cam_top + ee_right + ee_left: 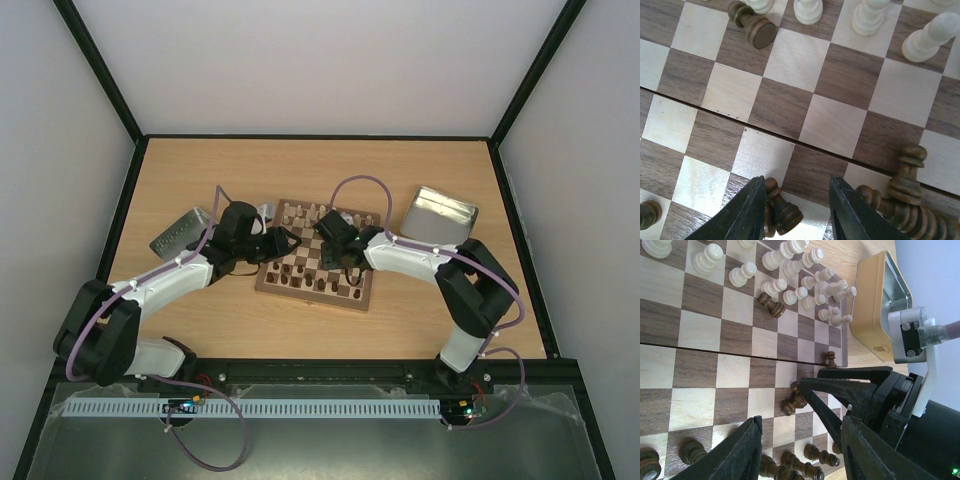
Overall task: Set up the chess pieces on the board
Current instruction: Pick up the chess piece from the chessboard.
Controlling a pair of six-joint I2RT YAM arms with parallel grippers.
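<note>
The board (264,281) lies mid-table, with cream chess pieces (305,212) along its far rows and dark ones (318,284) along the near rows. My right gripper (796,200) hangs low over the board (835,120), open. A dark pawn (784,212) lies tipped against the inside of its left finger (747,212). In the left wrist view that same pawn (793,403) lies on its side at the right gripper's tip (812,390). My left gripper (802,442) is open above the dark rows (812,465), holding nothing. Another dark piece (752,27) lies toppled near the cream pieces (867,17).
A silver tin (440,215) sits right of the board and a second tin (180,232) left of it. The two grippers are close together over the board's middle. Several dark pieces (905,175) crowd just right of the right gripper.
</note>
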